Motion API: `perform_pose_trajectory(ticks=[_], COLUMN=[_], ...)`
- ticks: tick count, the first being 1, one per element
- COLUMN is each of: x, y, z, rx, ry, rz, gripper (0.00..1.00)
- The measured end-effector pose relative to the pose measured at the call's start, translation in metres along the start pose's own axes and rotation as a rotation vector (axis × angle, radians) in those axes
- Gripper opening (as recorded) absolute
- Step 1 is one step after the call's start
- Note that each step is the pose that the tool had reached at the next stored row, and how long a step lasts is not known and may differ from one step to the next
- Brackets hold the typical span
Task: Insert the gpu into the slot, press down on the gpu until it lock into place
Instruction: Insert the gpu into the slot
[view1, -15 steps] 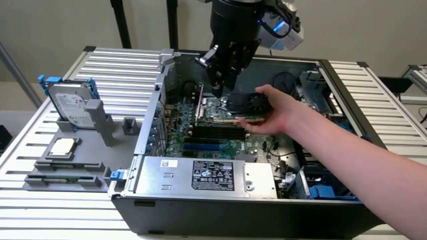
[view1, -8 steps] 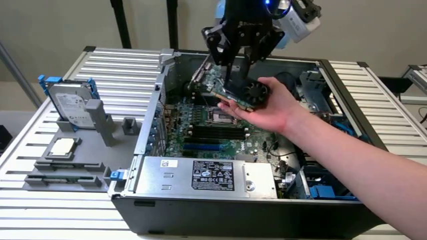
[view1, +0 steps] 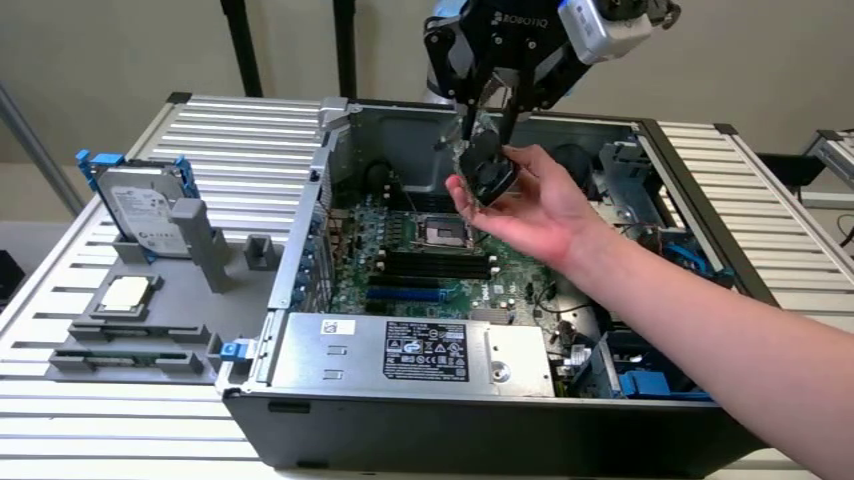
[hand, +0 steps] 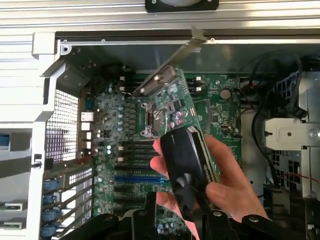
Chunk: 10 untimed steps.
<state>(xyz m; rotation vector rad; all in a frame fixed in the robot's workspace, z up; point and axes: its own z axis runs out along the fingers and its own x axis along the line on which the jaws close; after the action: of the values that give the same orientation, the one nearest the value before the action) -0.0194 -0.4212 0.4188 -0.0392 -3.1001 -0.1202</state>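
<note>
Exterior view's left has a slatted table (view1: 240, 140) carrying a grey rack (view1: 134, 340). A hard drive (view1: 140, 212) stands upright in the rack's far holder, and a square chip (view1: 124, 292) lies flat in a nearer one. Right of the rack sits the open case (view1: 467, 430), with a motherboard (view1: 350, 262) on its floor. A silver power supply (view1: 420, 350) lies along the near wall. On the board the slot (view1: 400, 296) is bare, just on the near side of the black memory slots (view1: 427, 265). The CPU socket (view1: 441, 235) lies beyond those. Above the socket, well clear of the board, the gpu (view1: 489, 168) is held on end and tilted. A person's hand (view1: 534, 215) reaching in from the near right wraps its lower part. The card's upper end sits between the jaws of the gripper (view1: 491, 125), which hangs over the far half of the case. In the wrist view the jaws stand wide apart on either side of the card, not clamped on it, with the person's fingertips (hand: 159, 164) showing beside one jaw. At the case's right side there are blue cables and a blue bay (view1: 661, 385) at the near right corner.
</note>
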Motion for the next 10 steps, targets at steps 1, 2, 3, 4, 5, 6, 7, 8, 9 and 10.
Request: perform_pose_trajectory(ticks=[1,2,3,4,5,6,7,8,9,10], x=[0.0000,0.0000,0.0000,-0.0001,-0.0001,-0.0001,-0.0001,-0.0001,0.0000,-0.0001], y=[0.0000,0.0000,0.0000,0.0000,0.0000,0.0000,0.0000,0.0000,0.0000,0.0000], z=[0.0000,0.0000,0.0000,-0.0001,-0.0001,-0.0001,-0.0001,-0.0001,-0.0002,-0.0003], rx=[0.0000,-0.0001,-0.0001,0.0000,0.0002,0.0001,0.0001,0.0001,0.0002,0.0001], ry=[0.0000,0.0000,0.0000,0.0001,0.0001,0.0001,0.0001,0.0001,0.0001,0.0001], rz=[0.001,0.001,0.001,0.001,0.001,0.001,0.001,0.001,0.001,0.001], gripper=[0.42,0.42,0.42,0.42,0.42,0.42,0.42,0.42,0.16,0.11])
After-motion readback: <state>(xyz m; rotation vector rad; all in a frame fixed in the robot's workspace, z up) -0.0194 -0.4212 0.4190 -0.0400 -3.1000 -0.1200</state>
